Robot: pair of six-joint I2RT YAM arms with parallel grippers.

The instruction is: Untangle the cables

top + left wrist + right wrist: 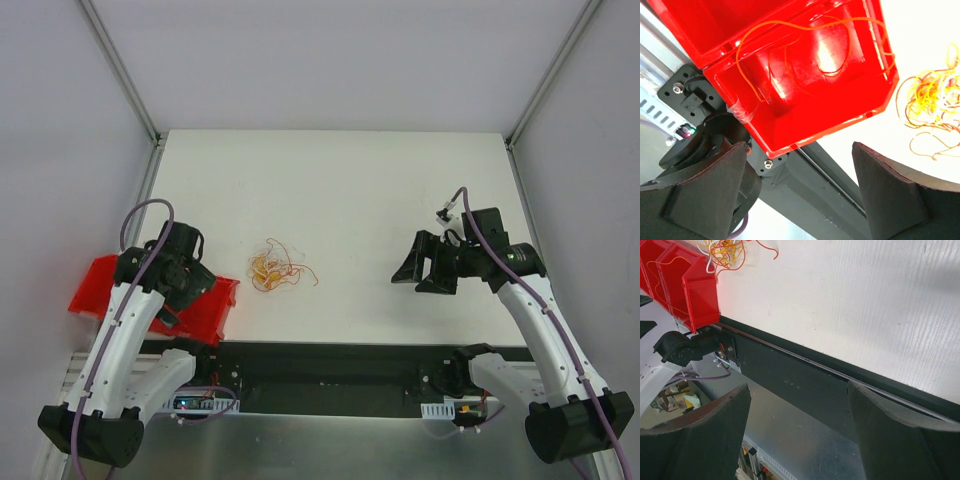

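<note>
Sprawling cables [278, 268], tangle stretched left-right, loose end trailing right

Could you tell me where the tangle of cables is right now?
In the top view the cables lie on the white table, left of centre, just right of the red bin.

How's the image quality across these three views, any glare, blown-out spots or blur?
Left wrist view: glare on the floor of the red bin, and the table is blown out white, washing out paler strands of the cables. Right wrist view: the near fingers are dark and soft, the table sharp. Top view: even light, no glare.
</note>
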